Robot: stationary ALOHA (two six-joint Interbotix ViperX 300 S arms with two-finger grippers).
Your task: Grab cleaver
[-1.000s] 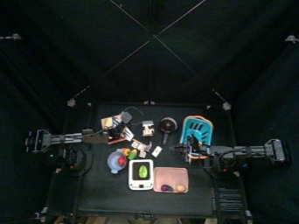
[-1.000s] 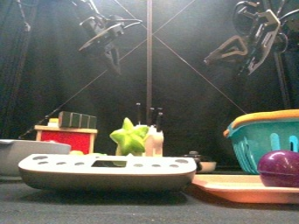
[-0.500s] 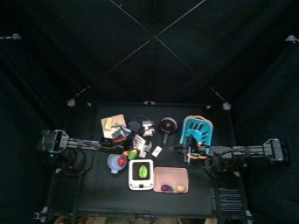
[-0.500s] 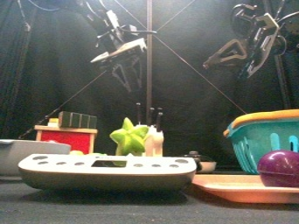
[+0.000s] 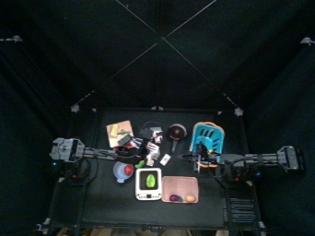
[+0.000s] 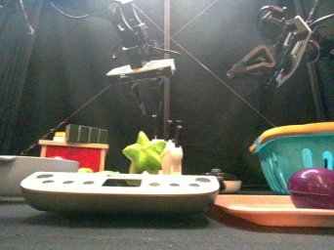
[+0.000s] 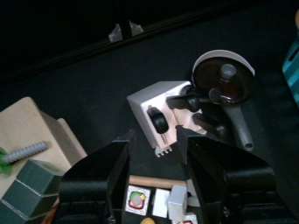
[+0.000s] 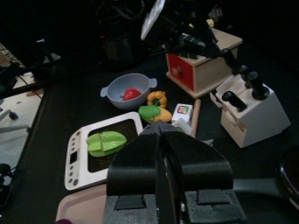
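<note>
A white knife block stands on the black table with black handles sticking out of it. I cannot tell which handle is the cleaver's, and all the blades are hidden. My left gripper hangs open over the block, its jaws spread wide to either side of it and holding nothing. In the front view the left gripper lies level above the handles. My right gripper is shut and empty, and rests high at the right, away from the block.
A black pan lies beside the block and a wooden board on its other side. Nearby are a red box, a blue bowl, a white toy cooktop with a green star fruit, and a teal basket.
The left gripper has opened wide from nearly shut. It has swung toward the table's middle, come lower and turned level over the knife block. The right arm has not moved.
</note>
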